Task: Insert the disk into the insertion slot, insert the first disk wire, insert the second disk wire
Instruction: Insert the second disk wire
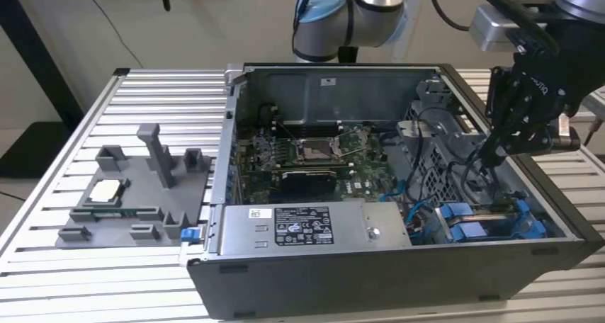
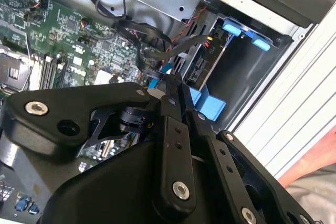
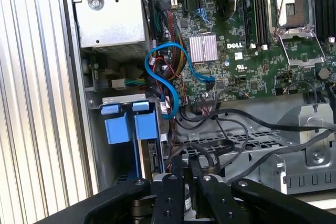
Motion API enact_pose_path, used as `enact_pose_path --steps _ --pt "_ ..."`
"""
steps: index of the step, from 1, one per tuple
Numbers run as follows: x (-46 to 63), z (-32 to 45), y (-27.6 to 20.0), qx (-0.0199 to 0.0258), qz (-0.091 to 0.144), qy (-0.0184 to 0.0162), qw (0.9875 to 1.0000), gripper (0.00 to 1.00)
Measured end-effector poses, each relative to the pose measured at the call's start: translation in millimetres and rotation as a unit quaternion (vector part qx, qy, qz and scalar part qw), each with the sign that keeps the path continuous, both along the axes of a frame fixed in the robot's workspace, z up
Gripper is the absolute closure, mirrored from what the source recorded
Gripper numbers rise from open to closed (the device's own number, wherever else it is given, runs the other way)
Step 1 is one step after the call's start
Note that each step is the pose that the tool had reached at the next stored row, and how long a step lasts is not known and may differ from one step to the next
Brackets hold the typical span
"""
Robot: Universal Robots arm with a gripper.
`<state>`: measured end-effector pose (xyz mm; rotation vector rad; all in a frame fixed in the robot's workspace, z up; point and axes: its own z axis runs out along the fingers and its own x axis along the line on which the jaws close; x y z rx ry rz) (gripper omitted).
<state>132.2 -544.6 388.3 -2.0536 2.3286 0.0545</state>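
computer case [image 1: 378, 280] on bench [image 1: 57, 280] | motherboard [image 1: 321, 160] inside case, on its floor | power-supply box [image 1: 312, 227] in case, before motherboard | insertion slot [image 1: 492, 224] in case, toward exterior view's right of power-supply box | disk [image 1: 477, 227] in slot | fixture tray [image 1: 132, 195] on bench, toward exterior view's left of case | end effector [image 1: 492, 153] inside case, above slot

- Soft, even light fills the room in the exterior view.
- The computer case [image 1: 378, 195] is well lit inside.
- Both wrist views look bright; the gripper [image 2: 176, 90] up close looks sharp.
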Motion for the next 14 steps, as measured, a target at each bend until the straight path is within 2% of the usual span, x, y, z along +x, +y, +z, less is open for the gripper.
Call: enact_pose_path --steps 8,14 --pt "0.0 -7.6 -1.8 -0.0006 0.002 0.0005 1.0 0.84" --pt "0.0 -11.0 -8.9 -0.0005 0.009 0.0074 0.9999 0.84"
